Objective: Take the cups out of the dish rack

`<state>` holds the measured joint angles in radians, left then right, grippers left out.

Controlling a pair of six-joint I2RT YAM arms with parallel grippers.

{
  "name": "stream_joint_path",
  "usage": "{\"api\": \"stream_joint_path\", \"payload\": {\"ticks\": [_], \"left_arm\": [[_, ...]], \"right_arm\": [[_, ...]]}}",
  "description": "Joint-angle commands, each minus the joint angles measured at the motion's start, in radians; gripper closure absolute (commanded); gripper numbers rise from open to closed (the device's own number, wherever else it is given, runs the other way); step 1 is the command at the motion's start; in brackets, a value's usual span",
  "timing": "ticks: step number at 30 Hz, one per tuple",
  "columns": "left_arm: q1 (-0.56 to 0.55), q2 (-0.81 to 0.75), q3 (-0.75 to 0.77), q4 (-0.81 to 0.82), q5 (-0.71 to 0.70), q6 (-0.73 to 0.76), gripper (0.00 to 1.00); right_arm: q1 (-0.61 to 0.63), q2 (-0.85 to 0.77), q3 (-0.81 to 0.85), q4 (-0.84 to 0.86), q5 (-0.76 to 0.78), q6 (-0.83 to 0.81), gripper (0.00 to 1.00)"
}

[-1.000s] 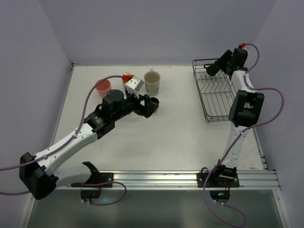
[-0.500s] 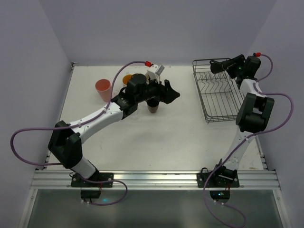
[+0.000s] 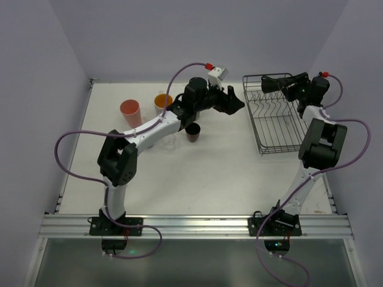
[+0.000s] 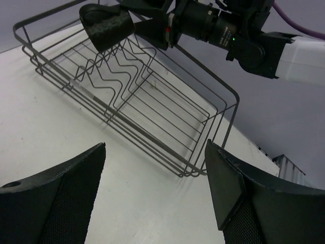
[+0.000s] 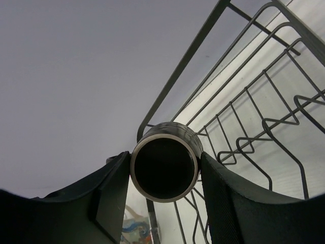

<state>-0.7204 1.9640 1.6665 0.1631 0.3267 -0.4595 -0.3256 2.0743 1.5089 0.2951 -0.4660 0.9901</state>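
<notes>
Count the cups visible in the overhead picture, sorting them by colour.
Salmon-red tumbler: 1
Mug with orange inside: 1
Dark brown mug: 2, one on the table, one in the right hand
Clear glass: 1, faint
Total: 5

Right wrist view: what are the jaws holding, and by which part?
A dark brown mug, clamped across its side walls, base facing the camera, above the dish rack.

Two dark mugs (image 3: 192,131), one salmon tumbler (image 3: 130,112), one dish rack (image 3: 276,139).
</notes>
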Motion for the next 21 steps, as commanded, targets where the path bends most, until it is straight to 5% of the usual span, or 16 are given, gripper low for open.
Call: {"api": "stream_joint_path", "payload": {"ticks": [1, 9, 21], "left_arm": [[-0.001, 0.09, 0.151, 0.007, 0.038, 0.035, 0.19], [0.03, 0.355, 0.474, -0.022, 0.093, -0.037, 0.21], [0.041, 0.458, 0.57, 0.118, 0.167, -0.11, 0.21]], "right_arm": [[-0.018, -0.126, -0.028, 0.171, -0.085, 0.088, 0.71], [-0.018, -0.195, -0.151, 0.34, -0.181, 0.235, 0.71], [-0.004, -0.298, -0.345, 0.573, -0.287, 0.398, 0.7]]}}
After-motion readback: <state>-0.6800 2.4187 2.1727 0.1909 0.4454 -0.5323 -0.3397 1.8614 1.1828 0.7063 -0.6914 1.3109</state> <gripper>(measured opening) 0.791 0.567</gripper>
